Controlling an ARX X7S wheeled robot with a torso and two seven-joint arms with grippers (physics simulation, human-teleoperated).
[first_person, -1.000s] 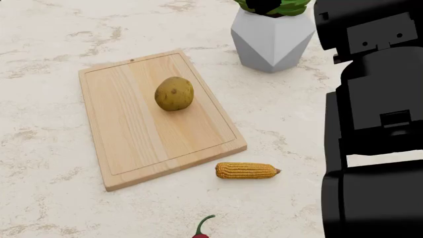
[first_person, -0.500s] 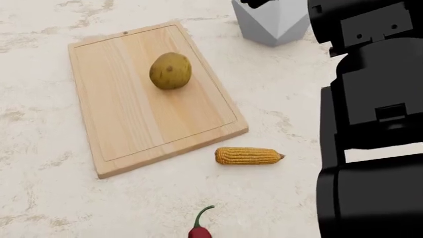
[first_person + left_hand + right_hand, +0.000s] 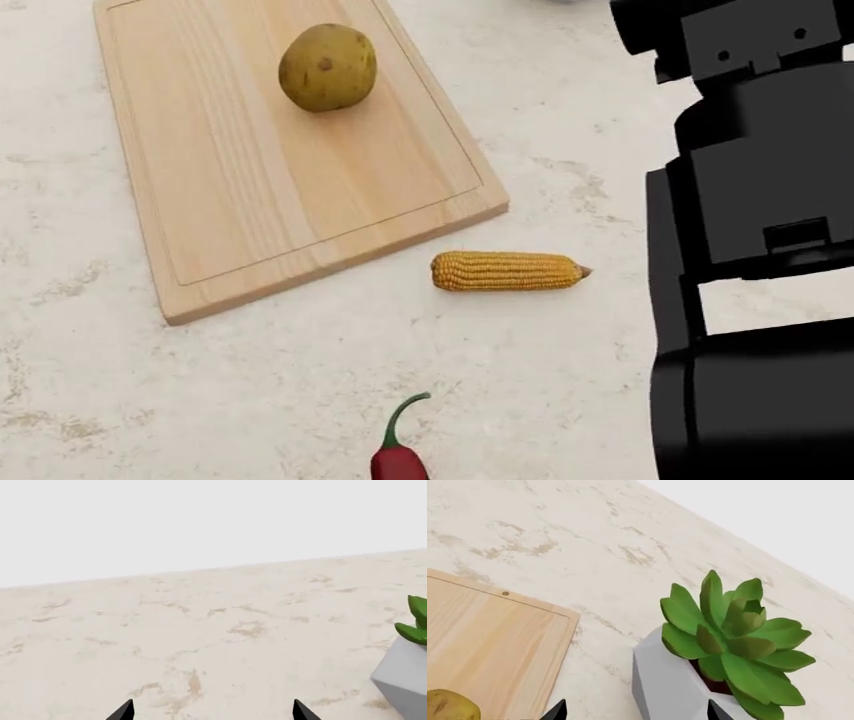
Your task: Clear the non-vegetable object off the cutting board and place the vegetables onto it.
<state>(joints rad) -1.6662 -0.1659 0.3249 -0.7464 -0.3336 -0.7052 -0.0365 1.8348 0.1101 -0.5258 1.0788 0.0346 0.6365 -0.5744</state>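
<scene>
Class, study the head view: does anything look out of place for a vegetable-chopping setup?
Yes. The round yellow-brown lump sits on the light-wood cutting board, while the yellow corn cob and red chilli lie off it on the marble counter.

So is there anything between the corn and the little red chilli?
No. In the head view, only bare marble tabletop lies between the corn cob and the chilli. Both sit off the cutting board.
</scene>
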